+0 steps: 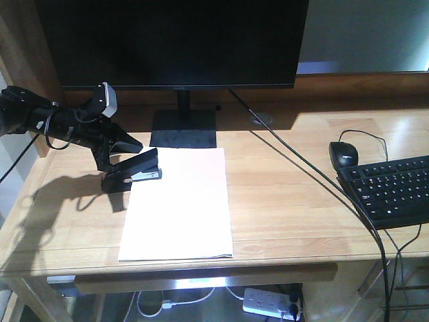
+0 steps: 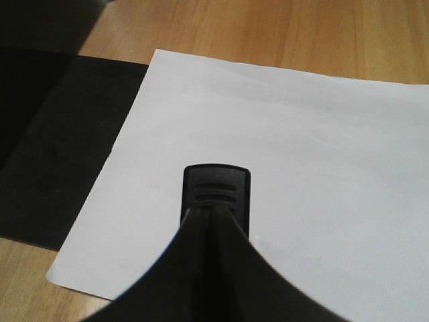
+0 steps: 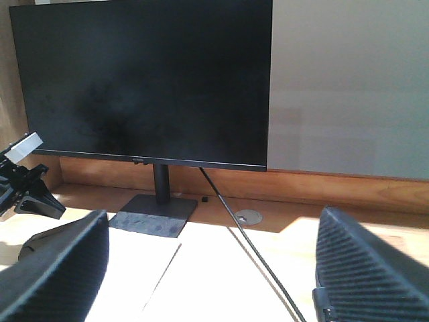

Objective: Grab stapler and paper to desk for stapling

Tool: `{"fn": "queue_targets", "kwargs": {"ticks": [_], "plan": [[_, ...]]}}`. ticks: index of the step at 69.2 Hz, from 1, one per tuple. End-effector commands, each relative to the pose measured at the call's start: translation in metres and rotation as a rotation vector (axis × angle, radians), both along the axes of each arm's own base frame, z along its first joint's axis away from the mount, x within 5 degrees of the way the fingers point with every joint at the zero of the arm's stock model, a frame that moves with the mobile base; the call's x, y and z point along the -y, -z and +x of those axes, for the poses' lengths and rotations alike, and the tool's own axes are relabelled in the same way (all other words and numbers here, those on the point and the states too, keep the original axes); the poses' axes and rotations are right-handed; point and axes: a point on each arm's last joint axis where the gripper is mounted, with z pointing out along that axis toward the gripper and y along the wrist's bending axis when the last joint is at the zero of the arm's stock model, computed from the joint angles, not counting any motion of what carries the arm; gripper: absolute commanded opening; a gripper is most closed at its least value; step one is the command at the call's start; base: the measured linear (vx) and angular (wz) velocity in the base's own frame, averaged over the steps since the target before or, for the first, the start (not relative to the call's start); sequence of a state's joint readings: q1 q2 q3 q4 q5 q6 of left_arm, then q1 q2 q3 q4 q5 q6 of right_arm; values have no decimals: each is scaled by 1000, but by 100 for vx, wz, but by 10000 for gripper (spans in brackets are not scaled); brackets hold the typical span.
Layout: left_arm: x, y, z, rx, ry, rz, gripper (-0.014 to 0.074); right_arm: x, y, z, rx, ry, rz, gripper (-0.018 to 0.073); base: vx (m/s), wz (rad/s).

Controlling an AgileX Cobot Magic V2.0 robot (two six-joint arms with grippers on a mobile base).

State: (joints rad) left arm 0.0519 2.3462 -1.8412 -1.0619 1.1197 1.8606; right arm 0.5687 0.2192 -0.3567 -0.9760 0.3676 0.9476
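Desk (image 1: 295, 201) is holding paper (image 1: 181, 208). Left gripper (image 1: 119, 151), jaws closed above stapler (image 1: 134, 173), is hovering at paper's 10 o'clock corner; right gripper (image 3: 211, 268) is gaping empty. A skewed press is risking shifting sheets.

There is one stapler (image 1: 137, 174), one stack of paper (image 1: 184, 208), one monitor (image 1: 174, 40), one mouse (image 1: 343, 153), one keyboard (image 1: 392, 190) and one desk (image 1: 295, 201).

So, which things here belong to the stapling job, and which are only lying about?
For the job:
stapler, under the left gripper's jaws
paper
desk

Only lying about:
monitor
mouse
keyboard
cable
power strip
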Motion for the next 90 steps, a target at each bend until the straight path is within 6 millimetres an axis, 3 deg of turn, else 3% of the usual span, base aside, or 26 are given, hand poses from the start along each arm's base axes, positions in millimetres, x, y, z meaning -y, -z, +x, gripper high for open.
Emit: {"fn": "queue_targets", "kwargs": {"ticks": [1, 23, 36, 54, 81, 90], "plan": [[10, -42, -1, 81, 3, -63, -6, -2, -11, -1, 55, -25, -14, 591, 0, 0], [34, -39, 1, 97, 0, -32, -6, -2, -11, -1, 55, -25, -14, 591, 0, 0], [32, -33, 5, 73, -58, -28, -6, -2, -11, -1, 55, -25, -14, 591, 0, 0], [33, -9, 3, 3, -12, -16, -6, -2, -11, -1, 55, -25, -14, 591, 0, 0], [27, 1, 3, -39, -37, 88, -6, -2, -11, -1, 55, -25, -14, 591, 0, 0], [29, 13, 3, -64, -19, 106, -6, -2, -11, -1, 55, -25, -14, 591, 0, 0]]}}
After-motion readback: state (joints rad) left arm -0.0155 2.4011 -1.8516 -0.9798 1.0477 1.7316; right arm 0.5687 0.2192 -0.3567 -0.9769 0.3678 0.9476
